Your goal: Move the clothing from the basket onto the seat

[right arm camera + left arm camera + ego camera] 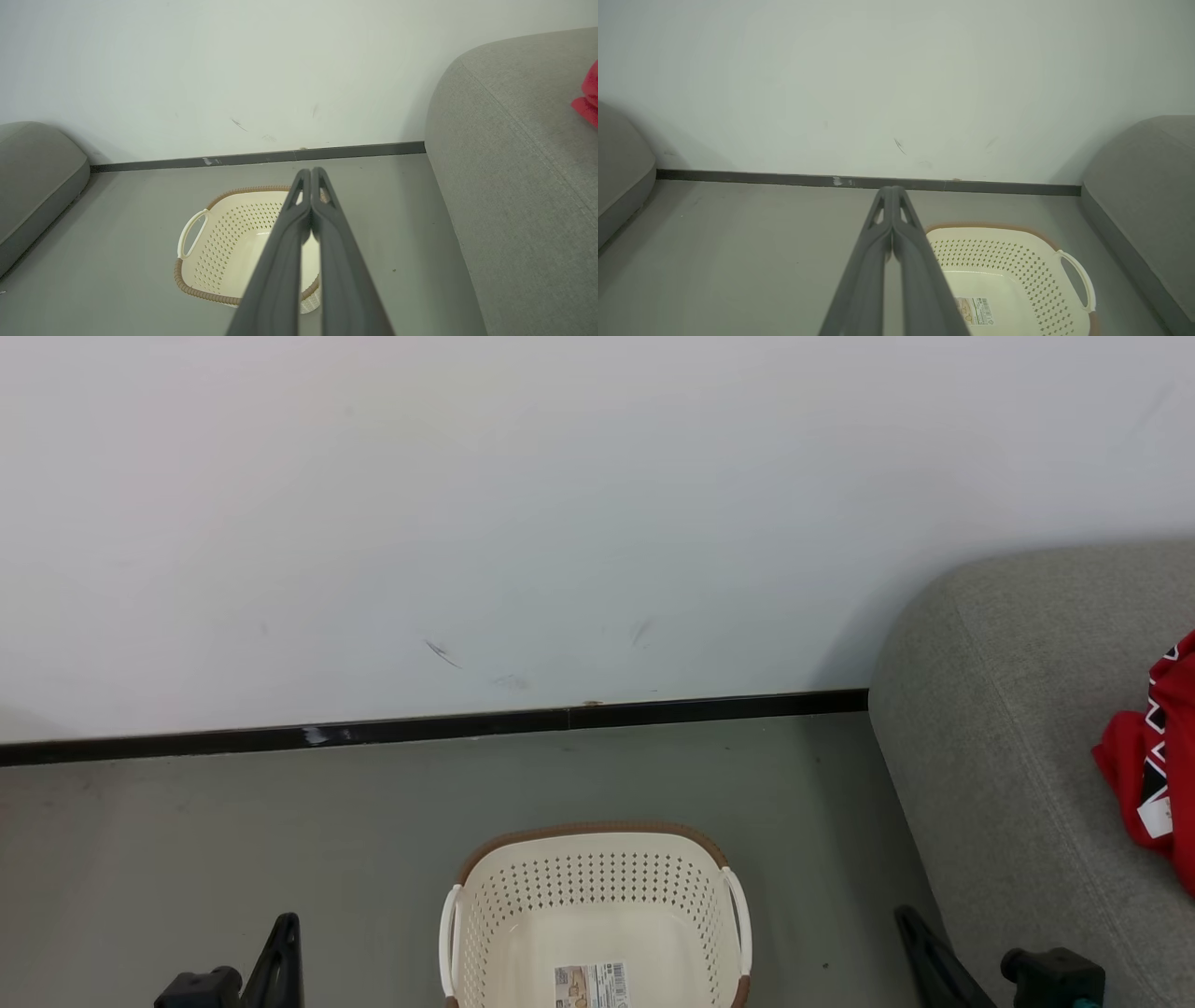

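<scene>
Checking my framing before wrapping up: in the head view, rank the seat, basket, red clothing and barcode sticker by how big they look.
1. seat
2. basket
3. red clothing
4. barcode sticker
The first three are cut off by the picture's edge, so only their visible parts are ranked.

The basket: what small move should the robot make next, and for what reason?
Probably tilt the head down slightly to check the near end of the basket, cut off in the head view. The part that shows is bare apart from a barcode sticker, red clothing lies on the seat, and the left gripper and right gripper are shut, holding nothing, so the job looks done.
</scene>
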